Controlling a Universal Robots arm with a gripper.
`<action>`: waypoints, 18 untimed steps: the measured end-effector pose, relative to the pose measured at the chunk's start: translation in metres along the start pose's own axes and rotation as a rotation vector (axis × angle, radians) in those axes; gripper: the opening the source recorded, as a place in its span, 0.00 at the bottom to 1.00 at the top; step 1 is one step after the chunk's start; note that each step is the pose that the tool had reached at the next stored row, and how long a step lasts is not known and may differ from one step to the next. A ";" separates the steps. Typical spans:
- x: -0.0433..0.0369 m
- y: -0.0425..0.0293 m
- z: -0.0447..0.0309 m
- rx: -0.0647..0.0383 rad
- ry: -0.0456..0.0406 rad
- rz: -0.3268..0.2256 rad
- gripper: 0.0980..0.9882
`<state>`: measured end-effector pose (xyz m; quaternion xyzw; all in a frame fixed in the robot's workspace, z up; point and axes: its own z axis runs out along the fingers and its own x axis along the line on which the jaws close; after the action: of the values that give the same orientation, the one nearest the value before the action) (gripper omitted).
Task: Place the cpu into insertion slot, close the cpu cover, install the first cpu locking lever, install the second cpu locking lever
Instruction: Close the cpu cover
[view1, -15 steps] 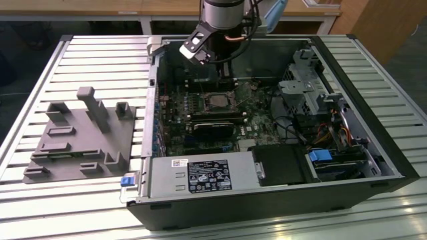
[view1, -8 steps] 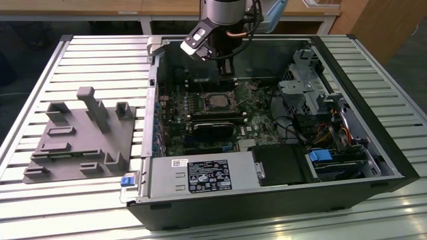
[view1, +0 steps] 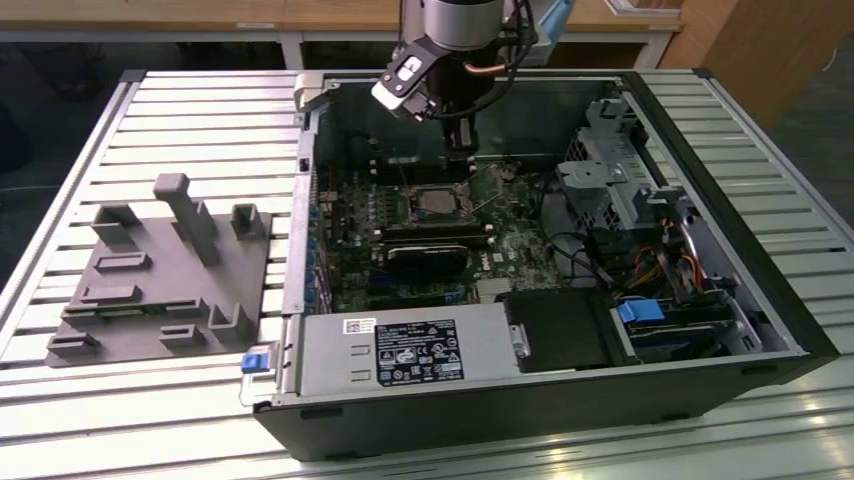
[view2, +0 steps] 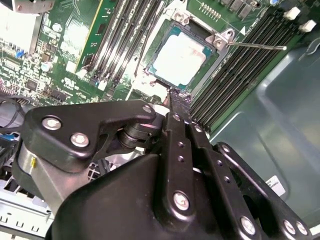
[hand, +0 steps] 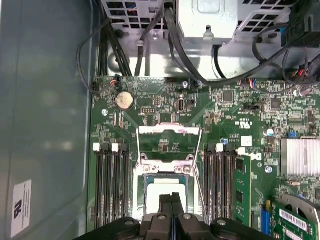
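In the exterior view the arm (view1: 461, 25) is cut off by the frame's upper edge, and the cpu (view1: 434, 204) at mid-frame is too small to judge how it sits. In the first wrist view the fingers (hand: 165, 205) cover part of the cpu. In the second wrist view the gripper (view2: 175, 99) hides the cpu's nearest corner and much of the motherboard (view2: 75, 40).

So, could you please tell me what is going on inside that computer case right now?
A robot arm is reaching into the open computer case, with its end effector shut, holding nothing and poised right at the processor socket. The cpu already sits in the insertion slot. The cpu cover is flipped back open, so it has not yet been closed. A thin locking lever sticks out unlatched beside the socket.
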<state>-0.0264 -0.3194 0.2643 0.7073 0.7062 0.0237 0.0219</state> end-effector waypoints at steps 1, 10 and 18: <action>-0.0001 0.0000 0.0000 0.000 0.0000 0.000 0.01; -0.0019 0.0004 0.0002 0.000 0.0001 0.000 0.01; -0.0019 0.0161 0.0017 0.002 0.0001 0.000 0.01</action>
<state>-0.0103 -0.3214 0.2637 0.7073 0.7062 0.0230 0.0211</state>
